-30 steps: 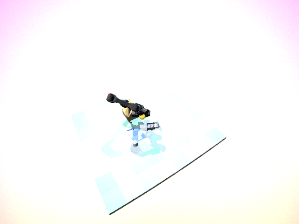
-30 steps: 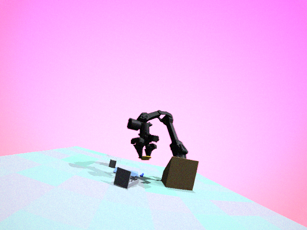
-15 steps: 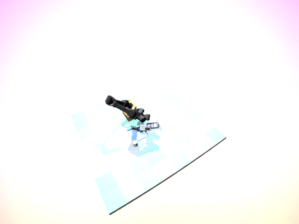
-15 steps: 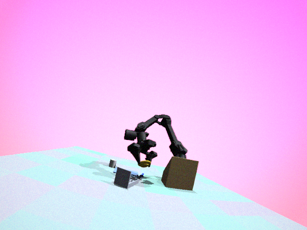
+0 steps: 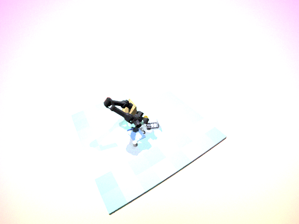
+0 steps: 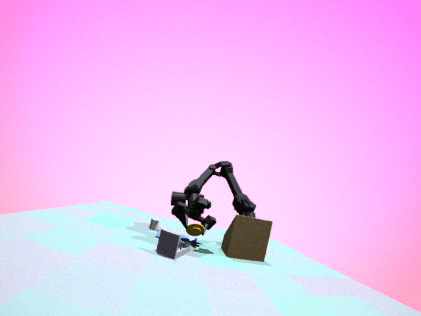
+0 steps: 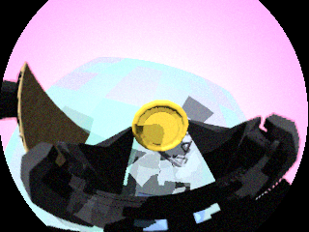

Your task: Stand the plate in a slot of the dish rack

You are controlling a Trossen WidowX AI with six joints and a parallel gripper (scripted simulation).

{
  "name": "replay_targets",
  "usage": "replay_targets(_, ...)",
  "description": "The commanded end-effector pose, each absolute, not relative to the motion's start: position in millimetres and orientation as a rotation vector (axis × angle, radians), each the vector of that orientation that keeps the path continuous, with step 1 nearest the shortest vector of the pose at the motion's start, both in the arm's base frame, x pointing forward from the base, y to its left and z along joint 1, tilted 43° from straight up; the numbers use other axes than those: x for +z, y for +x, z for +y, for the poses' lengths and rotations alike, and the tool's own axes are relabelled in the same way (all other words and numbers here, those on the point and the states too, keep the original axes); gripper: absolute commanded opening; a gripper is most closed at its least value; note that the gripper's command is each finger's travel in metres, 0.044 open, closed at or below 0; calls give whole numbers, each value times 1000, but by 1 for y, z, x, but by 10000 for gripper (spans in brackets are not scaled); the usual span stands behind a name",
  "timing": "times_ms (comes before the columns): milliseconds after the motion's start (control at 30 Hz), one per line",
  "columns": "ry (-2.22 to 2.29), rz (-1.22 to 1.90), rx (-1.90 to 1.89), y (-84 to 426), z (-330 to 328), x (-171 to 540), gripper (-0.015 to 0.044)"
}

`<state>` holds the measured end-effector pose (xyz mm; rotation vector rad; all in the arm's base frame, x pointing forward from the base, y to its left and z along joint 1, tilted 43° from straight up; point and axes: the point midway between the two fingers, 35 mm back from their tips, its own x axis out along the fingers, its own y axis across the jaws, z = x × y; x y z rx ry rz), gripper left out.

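Observation:
The yellow round plate [image 5: 145, 116] [image 6: 195, 229] [image 7: 160, 127] is held in the air and strongly tilted, with its round face toward the exterior camera. My gripper [image 6: 195, 230] [image 7: 160, 126] is shut on the plate, one finger at each side of its rim. The dish rack [image 5: 158, 125] [image 6: 168, 243] stands on the table, just below and beside the plate; the two are apart. In the exterior view its dark end panel hides most of its slots. In the wrist view some rack rails show just past the plate's lower edge.
A large brown block [image 5: 130, 108] [image 6: 248, 237] [image 7: 43, 116] stands near the arm's base. A grey cup [image 5: 134, 143] [image 6: 154, 224] stands beyond a flat blue item [image 5: 133, 136], which lies beside the rack. Small dark and blue things lie near it.

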<state>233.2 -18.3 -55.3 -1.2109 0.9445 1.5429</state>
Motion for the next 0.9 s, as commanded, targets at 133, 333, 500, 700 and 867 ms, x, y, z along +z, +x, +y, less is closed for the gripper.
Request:
replay_targets(133,-1116,816,1414,237,-26,-60,0)
replay_targets(333,-1062,731,1314,239,-34,-61,0)
replay_targets(500,-1027,661,1228,240,-41,-60,0)
replay_targets(700,-994,577,1121,241,-50,-56,0)
replay_targets(867,-976,507,1032,241,-59,-52,0)
